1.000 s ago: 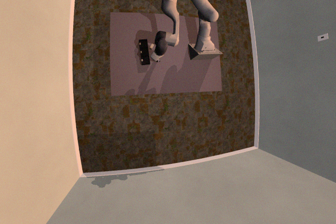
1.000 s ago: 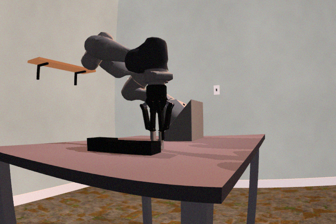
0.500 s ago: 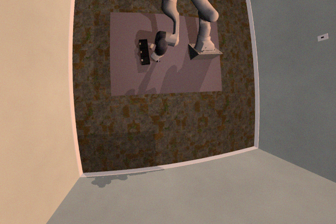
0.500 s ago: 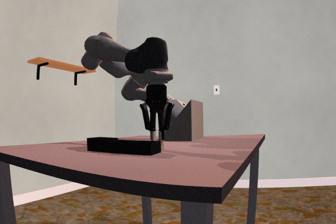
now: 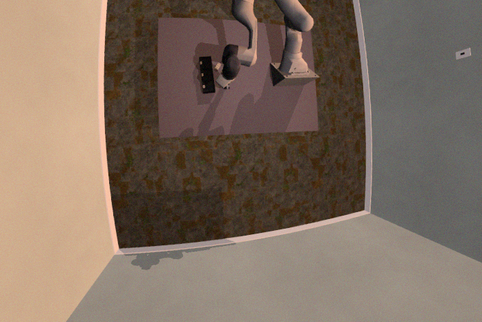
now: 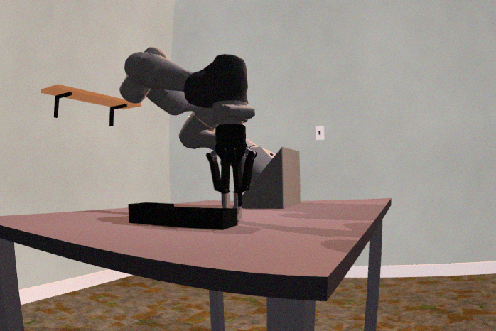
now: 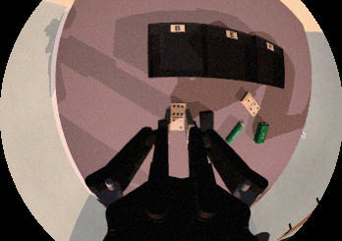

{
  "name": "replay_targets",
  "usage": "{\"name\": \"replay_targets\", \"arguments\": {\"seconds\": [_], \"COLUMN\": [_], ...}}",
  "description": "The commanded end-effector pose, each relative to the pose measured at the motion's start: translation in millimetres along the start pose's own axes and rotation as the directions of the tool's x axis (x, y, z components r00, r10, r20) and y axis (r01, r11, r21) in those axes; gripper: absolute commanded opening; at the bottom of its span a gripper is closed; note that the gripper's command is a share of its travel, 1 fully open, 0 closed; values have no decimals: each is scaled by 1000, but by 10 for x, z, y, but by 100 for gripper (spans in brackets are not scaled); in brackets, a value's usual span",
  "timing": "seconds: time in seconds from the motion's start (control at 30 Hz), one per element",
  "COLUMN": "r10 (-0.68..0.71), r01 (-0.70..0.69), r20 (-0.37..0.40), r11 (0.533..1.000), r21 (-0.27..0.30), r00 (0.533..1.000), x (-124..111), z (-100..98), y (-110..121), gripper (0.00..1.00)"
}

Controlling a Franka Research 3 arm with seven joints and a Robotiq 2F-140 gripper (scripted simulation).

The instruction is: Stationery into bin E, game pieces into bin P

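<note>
In the wrist view my gripper (image 7: pixel 177 116) is shut on a cream domino (image 7: pixel 176 116) with black pips, low over the table. The black row of three bins (image 7: pixel 215 52) lies just beyond it, each bin with a small white label; the letters are B, E and P. Another cream domino (image 7: pixel 250 103), a green cylinder (image 7: pixel 235 132) and a green block (image 7: pixel 261 132) lie on the table to the right. In the side view the gripper (image 6: pixel 231 199) hangs at the near end of the bins (image 6: pixel 182 214). From above, the arm hides the fingers beside the bins (image 5: pixel 206 74).
The robot's base block (image 6: pixel 276 182) stands behind the gripper. A small dark piece (image 7: pixel 206 117) sits by the right finger. A wall shelf (image 6: pixel 88 96) hangs at the far left, away from the table.
</note>
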State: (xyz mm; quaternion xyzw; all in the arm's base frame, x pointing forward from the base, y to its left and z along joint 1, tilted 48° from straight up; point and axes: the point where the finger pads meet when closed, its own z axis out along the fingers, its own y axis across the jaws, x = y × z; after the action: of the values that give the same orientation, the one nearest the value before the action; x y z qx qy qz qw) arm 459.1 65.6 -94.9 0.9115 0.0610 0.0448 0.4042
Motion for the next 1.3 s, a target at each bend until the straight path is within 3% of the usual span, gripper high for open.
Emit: {"name": "replay_targets", "arguments": {"seconds": [0.0, 0.53, 1.27], "r10": [2, 2, 2], "r01": [-2, -2, -2], "r20": [-1, -1, -1], "r11": [1000, 1000, 1000], "r21": [0, 0, 0], "r00": [1000, 1000, 1000], "x": [-3, -3, -9], "z": [-105, -571, -647], "y": [2, 1, -5], "gripper": [13, 13, 13]}}
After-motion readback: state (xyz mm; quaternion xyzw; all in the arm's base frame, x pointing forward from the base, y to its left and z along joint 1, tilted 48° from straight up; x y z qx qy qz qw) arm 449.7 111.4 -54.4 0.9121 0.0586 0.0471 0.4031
